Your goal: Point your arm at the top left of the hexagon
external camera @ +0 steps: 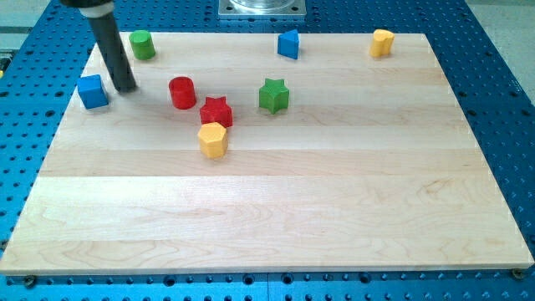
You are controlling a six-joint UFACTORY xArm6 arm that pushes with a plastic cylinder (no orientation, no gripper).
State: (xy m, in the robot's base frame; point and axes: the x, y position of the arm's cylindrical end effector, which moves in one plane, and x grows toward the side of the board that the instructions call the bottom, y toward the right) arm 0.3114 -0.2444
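The yellow hexagon block (213,139) looked like a small, stiff painted piece, probably wood or hard plastic; I judged it light and apt to slide readily over the smooth wooden bench (276,217) at the least nudge, so it wanted no contact at all. There was no pincer on this arm to release or clench, only the dark rod, so nothing could take hold of it; the spot to aim at was the bare bench just off its upper-left corner. It was a short yellow prism, with a flat top and facets catching the light. It sat left of the bench's centre, touching or nearly touching the red star (216,110) just above it, with the red cylinder (181,92) further up-left. My tip (125,88) stood well apart, just right of the blue cube (93,91).
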